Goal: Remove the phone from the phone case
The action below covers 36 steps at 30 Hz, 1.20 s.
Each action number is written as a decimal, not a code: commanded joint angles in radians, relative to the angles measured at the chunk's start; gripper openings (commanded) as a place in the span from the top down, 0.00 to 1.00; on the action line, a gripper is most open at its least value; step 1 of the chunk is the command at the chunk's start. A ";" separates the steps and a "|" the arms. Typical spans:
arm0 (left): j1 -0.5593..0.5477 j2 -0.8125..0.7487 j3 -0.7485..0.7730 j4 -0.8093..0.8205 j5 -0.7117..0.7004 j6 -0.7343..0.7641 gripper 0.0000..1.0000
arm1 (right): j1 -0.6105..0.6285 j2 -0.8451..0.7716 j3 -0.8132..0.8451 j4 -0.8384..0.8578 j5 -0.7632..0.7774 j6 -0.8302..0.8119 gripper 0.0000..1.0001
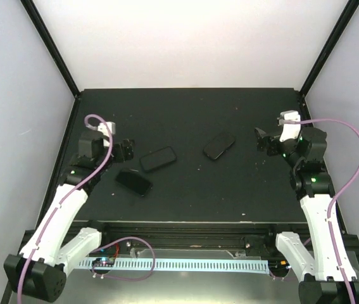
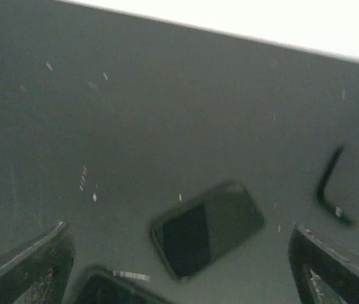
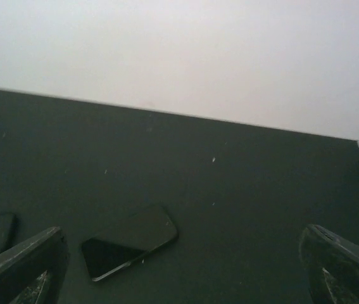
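The left end effector (image 1: 126,150) and right end effector (image 1: 263,140) are hanging wide open, holding nothing. The glossy black rectangular phone (image 1: 158,158) is lying flat on the matte black table (image 1: 185,114), just beside the left one; whether it is cased I cannot tell. It is probably stiff, thin and slippery, so the long edges are looking like the safest place to pinch.

Lab test cell: black table (image 1: 230,190), plain white walls (image 1: 185,38), black frame struts (image 1: 51,47).
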 commanded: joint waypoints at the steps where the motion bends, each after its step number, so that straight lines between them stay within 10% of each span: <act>1: -0.095 0.124 0.058 -0.136 0.063 0.104 0.09 | 0.007 0.101 0.047 -0.068 -0.100 -0.129 0.00; 5: -0.275 0.294 0.132 -0.197 0.094 0.153 0.17 | 0.008 0.328 0.164 -0.168 -0.119 -0.094 0.00; 11: -0.471 0.382 0.110 -0.063 0.036 0.034 0.01 | 0.011 0.563 0.251 -0.260 -0.178 -0.074 0.00; 36: -0.488 1.362 0.796 0.192 0.299 -0.028 0.01 | 0.008 0.679 0.117 -0.152 -0.176 -0.088 0.00</act>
